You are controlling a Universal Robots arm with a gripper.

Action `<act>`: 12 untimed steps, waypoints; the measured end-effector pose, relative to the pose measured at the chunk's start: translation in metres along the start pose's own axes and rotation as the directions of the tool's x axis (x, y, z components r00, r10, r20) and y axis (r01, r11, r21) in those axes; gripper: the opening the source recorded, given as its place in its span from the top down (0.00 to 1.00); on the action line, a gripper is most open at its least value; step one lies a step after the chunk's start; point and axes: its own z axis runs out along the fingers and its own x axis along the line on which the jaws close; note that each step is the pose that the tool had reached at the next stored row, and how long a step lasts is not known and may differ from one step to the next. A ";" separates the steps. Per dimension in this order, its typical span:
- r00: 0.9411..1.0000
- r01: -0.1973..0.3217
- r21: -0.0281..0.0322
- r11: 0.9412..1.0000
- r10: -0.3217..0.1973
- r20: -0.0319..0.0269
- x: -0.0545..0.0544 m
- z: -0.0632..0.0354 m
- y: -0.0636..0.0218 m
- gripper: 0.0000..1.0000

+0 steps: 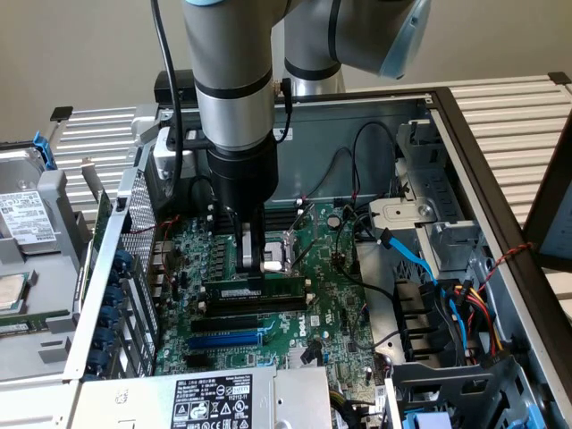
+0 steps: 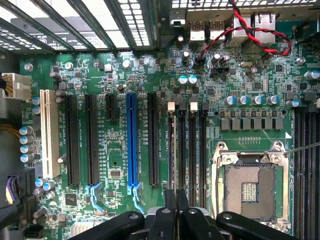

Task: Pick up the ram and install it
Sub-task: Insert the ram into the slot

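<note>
The ram (image 1: 277, 288) is a long dark-green stick with a small white label. It stands on edge along a memory slot on the motherboard, just in front of the CPU socket (image 1: 288, 250). My gripper (image 1: 254, 268) comes straight down onto the ram near its middle and is shut on its top edge. In the wrist view the gripper (image 2: 176, 202) has its black fingers (image 2: 169, 215) pressed close together. They sit in line with the black memory slots (image 2: 192, 145) with white end clips. The ram's thin edge among those slots is hard to make out.
A blue expansion slot (image 2: 131, 140) and black slots lie beside the memory slots. The open CPU socket (image 2: 250, 190) is on the other side. Red and black wires (image 2: 250, 35) loop near the rear ports. Blue cables (image 1: 411, 259) and a drive cage crowd the exterior view's right, with the power supply (image 1: 210, 402) at the front.
</note>
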 end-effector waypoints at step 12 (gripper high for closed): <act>1.000 0.000 -0.002 1.000 0.000 0.000 0.000 0.0024 0.0001 0.88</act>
